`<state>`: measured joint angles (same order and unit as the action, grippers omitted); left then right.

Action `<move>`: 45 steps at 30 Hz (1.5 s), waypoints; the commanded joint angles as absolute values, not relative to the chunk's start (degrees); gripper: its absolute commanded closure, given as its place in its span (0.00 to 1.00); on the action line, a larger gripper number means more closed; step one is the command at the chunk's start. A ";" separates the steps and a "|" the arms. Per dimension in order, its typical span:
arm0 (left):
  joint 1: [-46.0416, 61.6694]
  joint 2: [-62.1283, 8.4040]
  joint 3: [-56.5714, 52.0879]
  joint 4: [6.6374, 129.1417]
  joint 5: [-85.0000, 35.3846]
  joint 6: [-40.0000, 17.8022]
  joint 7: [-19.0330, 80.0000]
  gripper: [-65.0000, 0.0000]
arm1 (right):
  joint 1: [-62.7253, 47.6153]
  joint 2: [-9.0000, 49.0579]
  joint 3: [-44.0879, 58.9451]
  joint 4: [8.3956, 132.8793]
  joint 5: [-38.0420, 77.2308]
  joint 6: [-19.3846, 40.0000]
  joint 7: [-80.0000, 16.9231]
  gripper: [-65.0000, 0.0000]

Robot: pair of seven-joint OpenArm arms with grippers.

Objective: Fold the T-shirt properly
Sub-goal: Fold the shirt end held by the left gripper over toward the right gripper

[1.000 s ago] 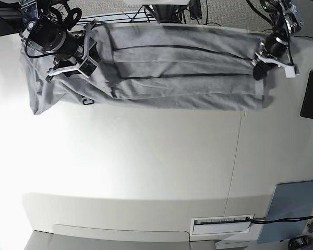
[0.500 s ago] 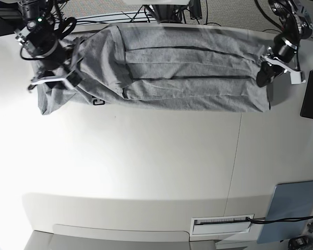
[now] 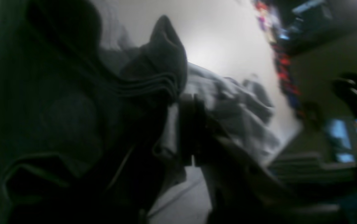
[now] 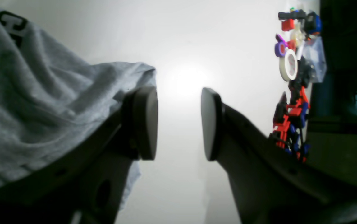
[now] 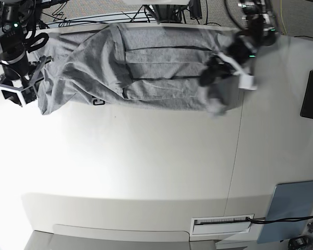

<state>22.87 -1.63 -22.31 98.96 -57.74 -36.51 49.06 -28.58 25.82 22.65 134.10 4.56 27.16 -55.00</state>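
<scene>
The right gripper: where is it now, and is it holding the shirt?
In the base view the right gripper sits at the far left, just off the T-shirt's left end. Its wrist view shows it open, nothing between its pads.

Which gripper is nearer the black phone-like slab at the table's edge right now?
Left. The left gripper, shut on the T-shirt end, is on the same side of the table as the black slab. The right gripper hangs open off the shirt's far end.
</scene>
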 commanded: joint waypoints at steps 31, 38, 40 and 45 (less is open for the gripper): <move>16.16 4.10 3.25 100.03 -45.41 -36.86 44.62 0.61 | -28.42 26.63 23.75 128.53 -3.05 19.64 -53.95 0.64; 14.35 1.98 3.20 100.64 -50.96 -40.00 45.87 0.47 | -28.49 26.65 23.75 128.49 -3.07 19.64 -54.39 0.64; 13.96 0.47 3.20 101.43 -48.53 -40.00 47.75 0.47 | -28.58 26.65 23.75 128.11 -3.07 19.64 -54.39 0.64; 14.31 -3.22 3.20 101.97 -38.79 -40.00 48.42 0.47 | -28.58 26.63 23.75 124.51 -3.07 19.64 -54.48 0.64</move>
